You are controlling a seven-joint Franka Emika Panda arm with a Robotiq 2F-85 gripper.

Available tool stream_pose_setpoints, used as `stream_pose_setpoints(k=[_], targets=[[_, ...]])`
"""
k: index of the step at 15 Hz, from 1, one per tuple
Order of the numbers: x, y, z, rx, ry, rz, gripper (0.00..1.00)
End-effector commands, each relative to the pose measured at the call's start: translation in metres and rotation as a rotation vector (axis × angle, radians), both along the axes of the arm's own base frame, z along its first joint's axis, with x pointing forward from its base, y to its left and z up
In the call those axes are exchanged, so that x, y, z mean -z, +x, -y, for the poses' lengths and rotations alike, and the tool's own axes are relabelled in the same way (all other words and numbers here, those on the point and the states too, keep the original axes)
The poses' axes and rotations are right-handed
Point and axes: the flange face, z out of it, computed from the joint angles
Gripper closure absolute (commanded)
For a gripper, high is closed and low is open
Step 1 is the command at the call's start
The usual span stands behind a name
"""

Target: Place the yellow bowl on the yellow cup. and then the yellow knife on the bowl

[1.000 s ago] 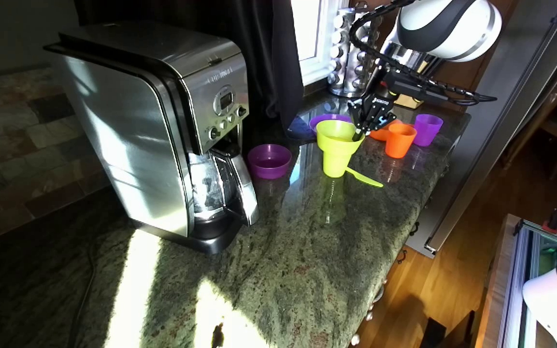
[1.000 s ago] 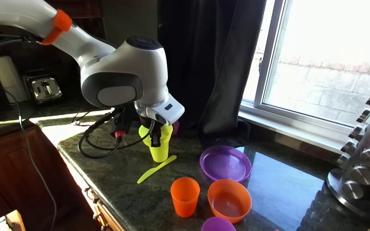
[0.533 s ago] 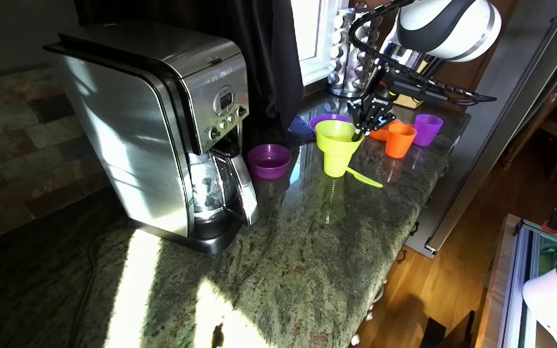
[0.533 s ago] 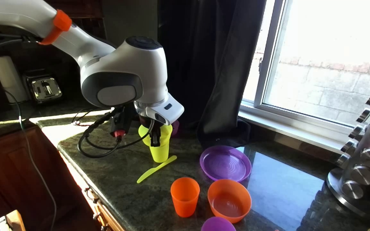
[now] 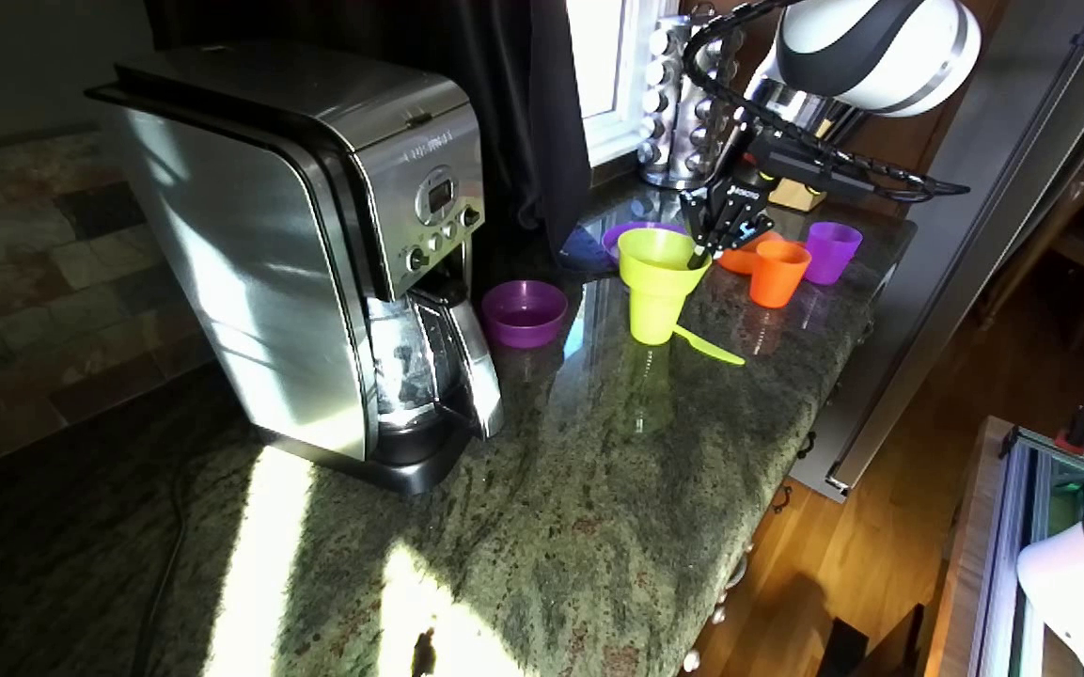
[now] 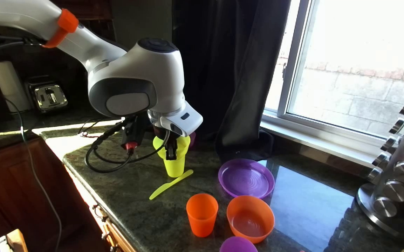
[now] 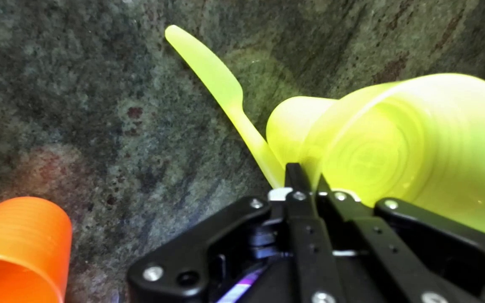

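The yellow bowl [image 5: 659, 263] sits at the top of the yellow cup [image 5: 651, 322] in both exterior views, its base overlapping the cup's mouth. I cannot tell whether it rests there or hangs just inside. The upright cup stands on the counter; the wrist view shows the bowl [image 7: 444, 143] tilted over the cup [image 7: 290, 122]. My gripper [image 7: 307, 179] is shut on the bowl's near rim, one finger inside and one outside; it also shows in an exterior view [image 5: 696, 260]. The yellow knife [image 6: 171, 184] lies flat beside the cup's base; its handle end is partly hidden in the wrist view.
An orange cup [image 6: 202, 214], an orange bowl [image 6: 250, 220], a purple plate [image 6: 246, 177] and a purple cup [image 5: 831, 252] stand near the arm. A purple bowl [image 5: 525, 315] stands beside a large coffee maker [image 5: 316, 263]. A spice rack [image 6: 398, 171] stands by the window.
My gripper and the bowl have moved very slightly in the last half second. The cup and the knife have stayed in place.
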Motion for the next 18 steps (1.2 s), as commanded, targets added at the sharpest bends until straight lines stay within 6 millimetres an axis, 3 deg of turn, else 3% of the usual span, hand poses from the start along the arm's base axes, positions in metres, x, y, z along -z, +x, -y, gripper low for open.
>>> stream_pose_setpoints(k=[1, 5, 18], targets=[[-0.0092, -0.01, 0.0137, 0.04, 0.024, 0.018, 0.99], [-0.0132, -0.0118, 0.0215, 0.046, 0.026, 0.02, 0.99], [-0.0066, -0.0092, 0.012, 0.002, 0.034, -0.013, 0.99]])
